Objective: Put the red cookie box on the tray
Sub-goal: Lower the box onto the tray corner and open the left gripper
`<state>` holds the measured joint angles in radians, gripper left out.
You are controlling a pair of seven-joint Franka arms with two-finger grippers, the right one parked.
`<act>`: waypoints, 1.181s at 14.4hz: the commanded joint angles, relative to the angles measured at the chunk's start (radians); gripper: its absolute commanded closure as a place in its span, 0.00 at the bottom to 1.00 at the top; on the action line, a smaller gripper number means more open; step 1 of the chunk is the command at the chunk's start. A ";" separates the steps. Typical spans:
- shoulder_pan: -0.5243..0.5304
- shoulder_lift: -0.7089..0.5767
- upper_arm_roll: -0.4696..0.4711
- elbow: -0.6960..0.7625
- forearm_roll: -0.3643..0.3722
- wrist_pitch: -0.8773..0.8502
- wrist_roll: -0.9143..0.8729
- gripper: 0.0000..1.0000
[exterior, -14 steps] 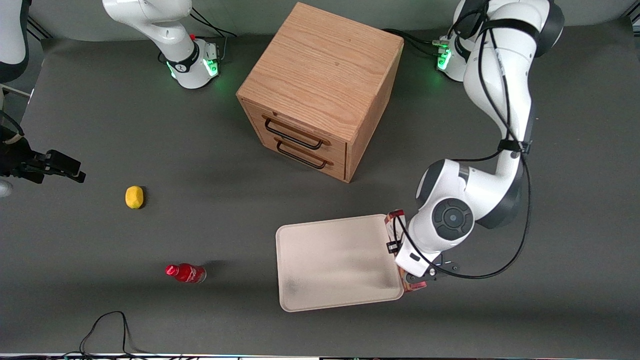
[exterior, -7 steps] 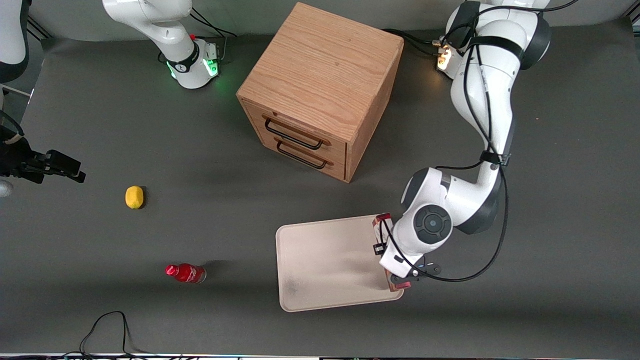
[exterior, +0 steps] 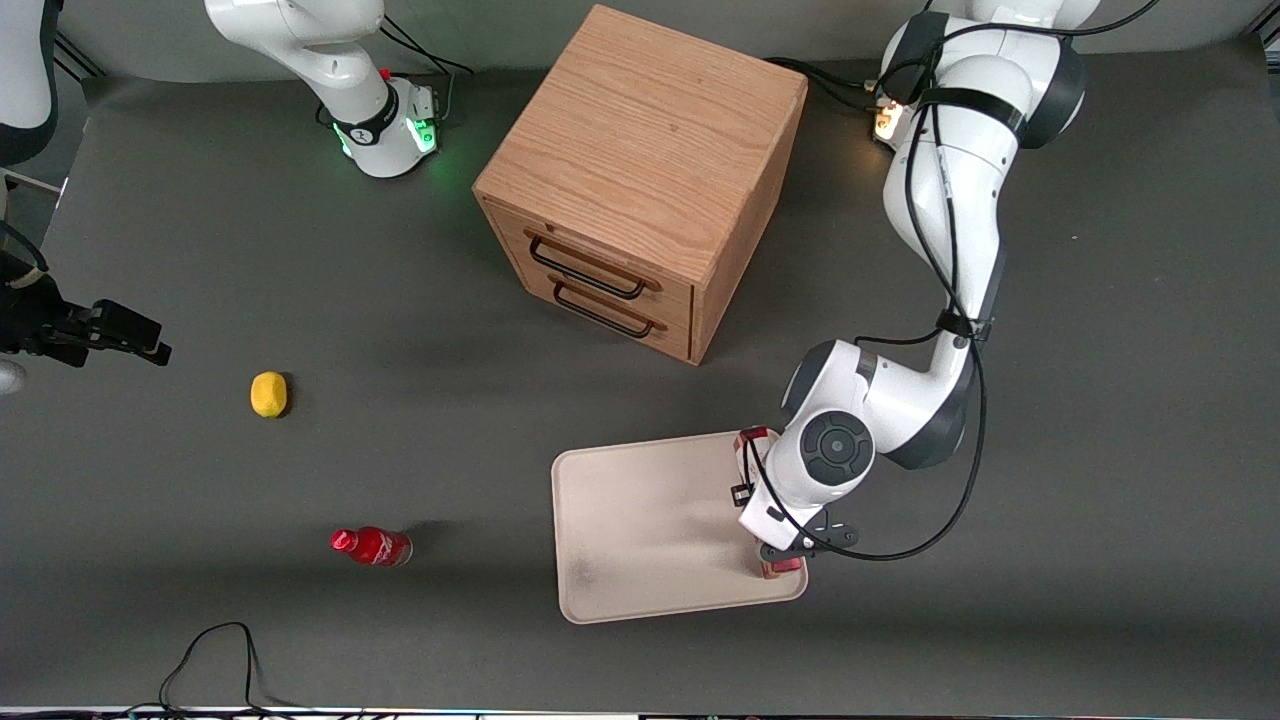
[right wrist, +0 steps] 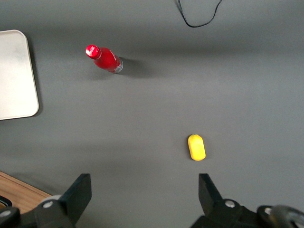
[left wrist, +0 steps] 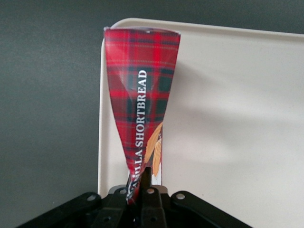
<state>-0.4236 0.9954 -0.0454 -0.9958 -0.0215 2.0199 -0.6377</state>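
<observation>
The red cookie box (left wrist: 142, 90), tartan red with white lettering, is held in my gripper (left wrist: 141, 186), which is shut on it. The box hangs lengthwise over the beige tray (left wrist: 228, 118), just inside the tray rim that faces the working arm's end of the table. In the front view the arm's wrist covers the box's middle. Only its two ends (exterior: 750, 441) show, over the tray (exterior: 640, 520). I cannot tell whether the box touches the tray's surface.
A wooden drawer cabinet (exterior: 640, 180) stands farther from the front camera than the tray. A small red bottle (exterior: 372, 546) and a yellow object (exterior: 268, 393) lie toward the parked arm's end. A black cable (exterior: 215, 660) loops at the table's near edge.
My gripper has carried the box sideways toward the parked arm's end, from just outside the tray's rim to over the tray's edge strip. Nothing else has moved.
</observation>
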 commanded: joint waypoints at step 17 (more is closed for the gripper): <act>0.002 -0.036 0.016 0.028 0.014 -0.088 -0.010 0.00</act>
<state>-0.4206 0.9966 -0.0373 -0.9820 -0.0188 2.0086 -0.6377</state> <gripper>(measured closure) 0.000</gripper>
